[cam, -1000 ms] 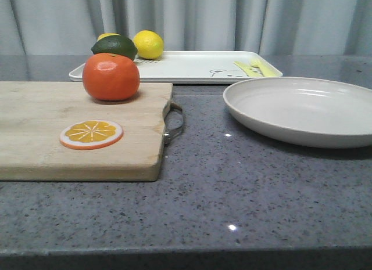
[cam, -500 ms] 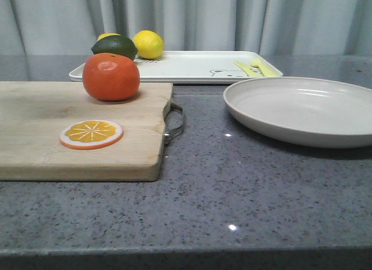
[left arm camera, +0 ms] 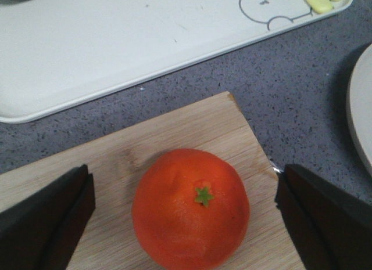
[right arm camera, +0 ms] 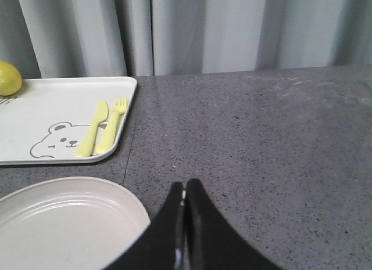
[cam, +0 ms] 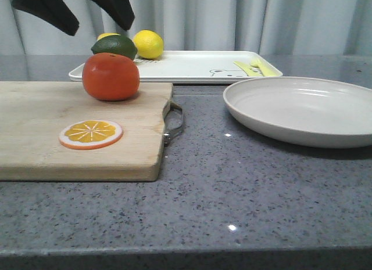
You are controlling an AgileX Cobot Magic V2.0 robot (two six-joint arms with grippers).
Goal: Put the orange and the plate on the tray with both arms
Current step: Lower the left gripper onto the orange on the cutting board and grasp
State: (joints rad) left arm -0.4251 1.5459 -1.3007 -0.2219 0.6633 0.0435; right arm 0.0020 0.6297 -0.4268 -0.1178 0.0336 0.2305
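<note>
Worktop (cam: pixel 244 183) now shows the left gripper (cam: pixel 72 11) newly arrived, fingers (left arm camera: pixel 43 220) spread wide above the glossy whole orange (left arm camera: pixel 190 209) on the wooden board (cam: pixel 35 136); a grasp looks imminent. Right fingers (right arm camera: pixel 185 229) are pressed together beside the off-white plate (right arm camera: pixel 64 220), short of the white tray (right arm camera: pixel 58 113).

Matte black wedge-shaped fingers (left arm camera: pixel 46 223), plain, tapering to narrow tips

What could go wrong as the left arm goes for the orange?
The orange is round and sits near the cutting board's edge, so an off-centre squeeze by the open left gripper might roll it off. On the tray, the lemon, a dark green fruit and yellow cutlery limit placement room.
</note>
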